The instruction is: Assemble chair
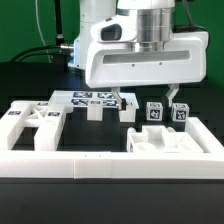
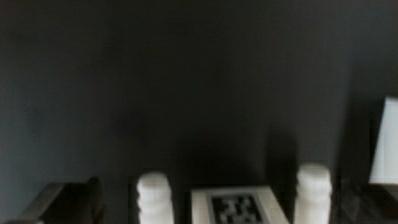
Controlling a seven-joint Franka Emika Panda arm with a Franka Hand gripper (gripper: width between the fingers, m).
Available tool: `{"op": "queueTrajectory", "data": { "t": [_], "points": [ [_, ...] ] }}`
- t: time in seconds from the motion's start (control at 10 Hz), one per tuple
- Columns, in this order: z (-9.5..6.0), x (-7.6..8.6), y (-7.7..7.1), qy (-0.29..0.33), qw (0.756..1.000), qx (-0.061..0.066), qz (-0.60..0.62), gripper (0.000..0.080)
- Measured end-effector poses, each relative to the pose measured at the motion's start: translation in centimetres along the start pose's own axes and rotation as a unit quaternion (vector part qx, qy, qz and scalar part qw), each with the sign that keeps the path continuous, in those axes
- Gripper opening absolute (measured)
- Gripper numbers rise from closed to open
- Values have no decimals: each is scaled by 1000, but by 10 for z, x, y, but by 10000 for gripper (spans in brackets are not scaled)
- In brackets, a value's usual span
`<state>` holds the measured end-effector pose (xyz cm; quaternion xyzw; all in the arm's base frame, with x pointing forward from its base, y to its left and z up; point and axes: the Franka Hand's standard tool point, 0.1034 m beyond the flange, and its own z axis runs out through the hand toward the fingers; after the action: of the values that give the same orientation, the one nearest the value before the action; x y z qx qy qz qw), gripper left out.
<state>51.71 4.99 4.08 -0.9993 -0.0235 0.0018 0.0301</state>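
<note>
My gripper [image 1: 149,100] hangs low over the table's middle, its jaws wide open. In the wrist view two white pegs [image 2: 155,196] stand either side of a small white chair cube with a tag [image 2: 237,206], with dark gaps on both sides, so nothing is held. That cube [image 1: 155,112] sits on the black table, and a second tagged cube [image 1: 181,113] lies just to the exterior view's right of it. A slotted chair frame piece [image 1: 30,126] lies at the left. A hollow white part [image 1: 172,142] lies in front of the cubes.
The marker board [image 1: 90,98] lies flat behind a small white block [image 1: 95,111]. A long white rail [image 1: 110,166] runs along the front. A white piece [image 2: 386,140] shows at the wrist view's edge. Cables trail at the back left.
</note>
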Motion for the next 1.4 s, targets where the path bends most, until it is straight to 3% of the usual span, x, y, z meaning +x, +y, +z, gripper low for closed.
{"op": "queueTrajectory", "data": {
  "t": [0.1,0.4,0.6,0.7,0.8,1.2,1.4],
  "points": [
    [4,-9,2,-10,1000,-1,-1,648],
    [4,-11,0,-40,999,3,-3,648],
    [3,-16,-2,-123,992,11,-1,648],
    [2,-27,3,-195,981,10,10,648],
    [0,-27,6,-224,975,6,11,648],
    [3,-35,5,-340,940,17,6,648],
    [7,-36,16,-346,938,11,21,648]
  ]
}}
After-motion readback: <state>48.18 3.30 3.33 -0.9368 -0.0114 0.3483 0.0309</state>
